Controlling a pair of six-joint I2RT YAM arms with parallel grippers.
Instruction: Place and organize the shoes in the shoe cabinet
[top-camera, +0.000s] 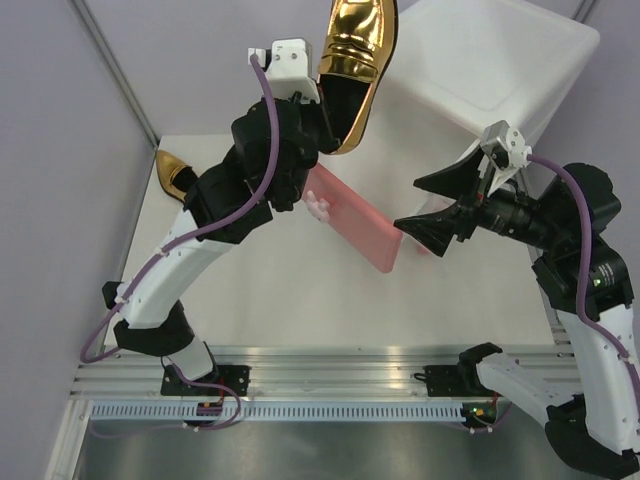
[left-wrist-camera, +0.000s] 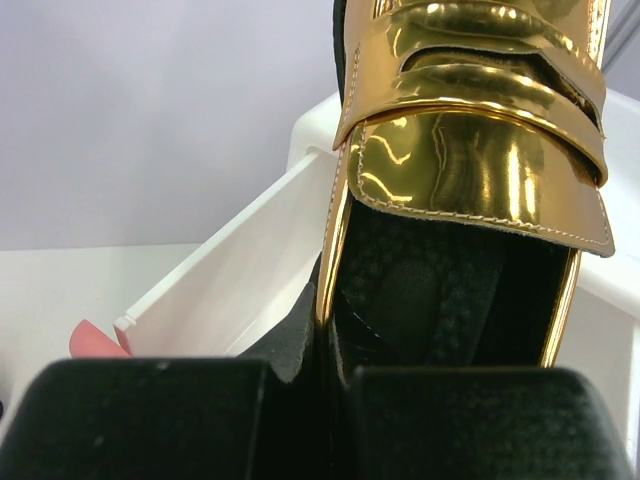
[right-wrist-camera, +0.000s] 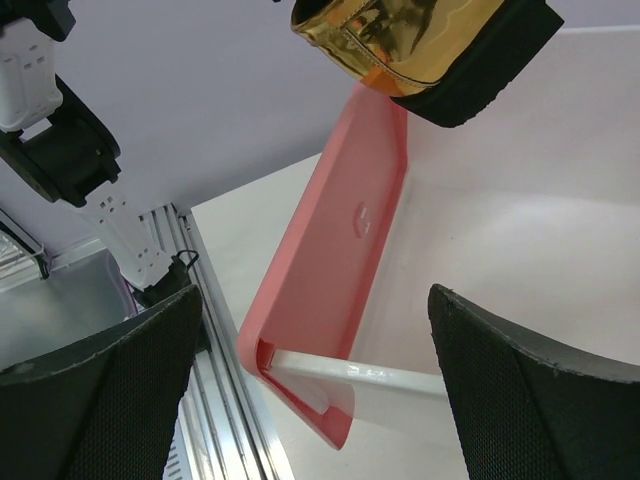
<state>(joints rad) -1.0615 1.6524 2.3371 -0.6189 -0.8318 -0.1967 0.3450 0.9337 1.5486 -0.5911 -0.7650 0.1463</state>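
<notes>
My left gripper (top-camera: 328, 125) is shut on the side wall of a gold shoe (top-camera: 355, 60) and holds it high, toe pointing away, above the open drawer. The left wrist view shows the jaws (left-wrist-camera: 335, 345) pinching the rim of that shoe (left-wrist-camera: 470, 150). A second gold shoe (top-camera: 175, 172) lies on the table at the far left. The white shoe cabinet (top-camera: 500, 60) stands at the back right with one pink drawer front (top-camera: 350, 220) pulled out. My right gripper (top-camera: 440, 205) is open and empty beside the drawer's near end (right-wrist-camera: 340, 270). The green shoes are out of view.
The white drawer wall (left-wrist-camera: 230, 270) lies just below and left of the held shoe. The drawer's pale inside (right-wrist-camera: 500, 230) shows no shoes where visible. An aluminium rail (top-camera: 330, 385) runs along the near table edge. A grey wall stands on the left.
</notes>
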